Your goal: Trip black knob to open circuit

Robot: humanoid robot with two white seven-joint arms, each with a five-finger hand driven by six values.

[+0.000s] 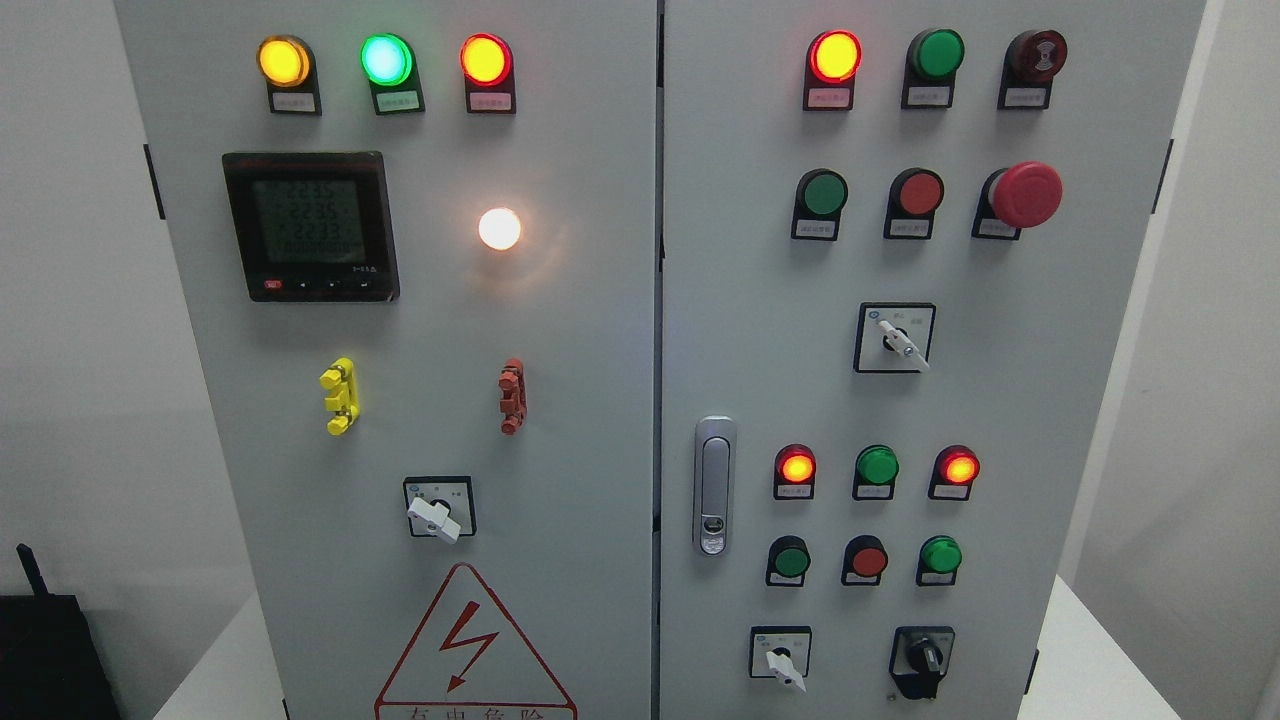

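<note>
Plainly, we see neither robot hand in the head view, so we cannot tell whether either is released, clenched or grasping anything, and we cannot place things relative to a robot hand; we place them on the cabinet instead. The black knob (922, 656) sits at the lower right corner of the right door (1050, 400), on a dark plate. It is a short black handle, standing close to upright. Just to its left on the same row is a white selector switch (783, 664), its lever pointing down and to the right. Above them are 2 rows of 3 small lamps and buttons, and the top row's outer 2 glow red. A silver door latch (713, 487) sits at the right door's left edge. On the left door (200, 400) we see a digital meter (311, 226), 3 lit lamps along the top, and a red warning triangle (473, 650) at the bottom.
</note>
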